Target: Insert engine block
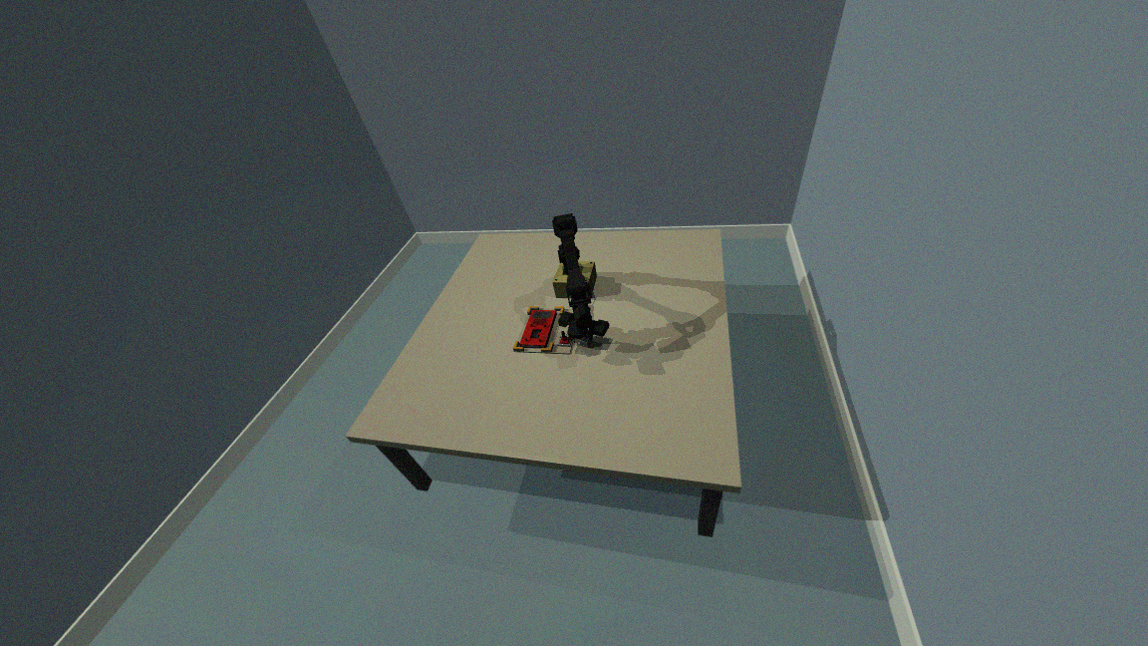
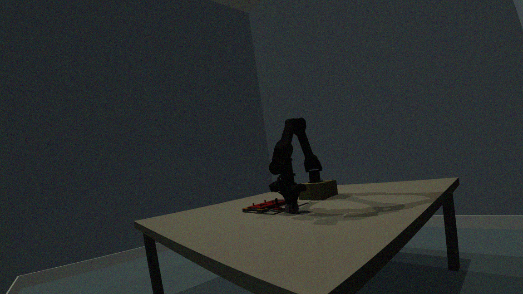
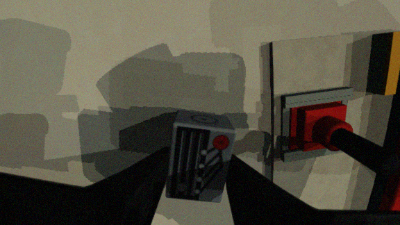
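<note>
My gripper [image 1: 590, 340] [image 2: 291, 204] [image 3: 201, 160] is shut on the grey engine block [image 2: 291, 209] [image 3: 215, 184], one black finger on each side of it. The block shows dark slots, slanted pipes and a red round cap in the wrist view. It is at tabletop height; whether it touches the table I cannot tell. The red car body [image 1: 544, 330] [image 2: 263, 205] [image 3: 394, 198] lies to the left of the gripper in the top view, with a dark opening in its top. Only a sliver of it shows in the wrist view. The rib in the opening is too small to make out.
A red part [image 1: 565, 340] [image 3: 310, 114] with an upright black post [image 3: 357, 144] sits in a grey holder between block and car body. Yellow-and-black corner pieces [image 1: 520, 347] [image 3: 389, 64] surround the car body. The arm's yellowish base box [image 1: 561, 287] [image 2: 317, 191] stands behind on the table [image 1: 481, 401] [image 2: 237, 241].
</note>
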Controlling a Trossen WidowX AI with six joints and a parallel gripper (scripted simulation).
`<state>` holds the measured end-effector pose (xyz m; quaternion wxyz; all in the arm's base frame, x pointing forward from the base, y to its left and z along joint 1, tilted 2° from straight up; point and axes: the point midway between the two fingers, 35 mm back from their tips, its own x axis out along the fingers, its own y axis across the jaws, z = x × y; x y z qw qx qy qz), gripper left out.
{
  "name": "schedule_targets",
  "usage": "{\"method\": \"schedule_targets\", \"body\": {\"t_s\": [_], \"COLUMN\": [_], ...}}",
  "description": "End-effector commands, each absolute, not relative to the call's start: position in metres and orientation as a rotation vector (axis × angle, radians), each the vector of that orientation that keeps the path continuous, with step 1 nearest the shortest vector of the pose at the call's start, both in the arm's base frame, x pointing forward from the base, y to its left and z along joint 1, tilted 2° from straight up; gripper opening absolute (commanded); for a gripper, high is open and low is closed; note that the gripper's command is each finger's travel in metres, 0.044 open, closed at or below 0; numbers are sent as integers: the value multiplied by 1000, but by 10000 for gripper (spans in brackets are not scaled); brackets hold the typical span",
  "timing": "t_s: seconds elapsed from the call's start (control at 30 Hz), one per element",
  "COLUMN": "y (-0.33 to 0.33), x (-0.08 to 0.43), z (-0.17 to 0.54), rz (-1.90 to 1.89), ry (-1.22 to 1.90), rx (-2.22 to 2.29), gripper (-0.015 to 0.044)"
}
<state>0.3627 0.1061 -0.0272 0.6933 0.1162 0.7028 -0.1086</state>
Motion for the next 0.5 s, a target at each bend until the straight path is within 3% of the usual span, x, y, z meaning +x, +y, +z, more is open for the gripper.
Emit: {"method": "schedule_targets", "body": {"t_s": [0.0, 0.47], "y": [107, 103], "x": [369, 372], "z": [-12, 31], "rz": [-237, -237], "ry": [1555, 1554], "rx": [268, 268], "gripper": [0, 0]}}
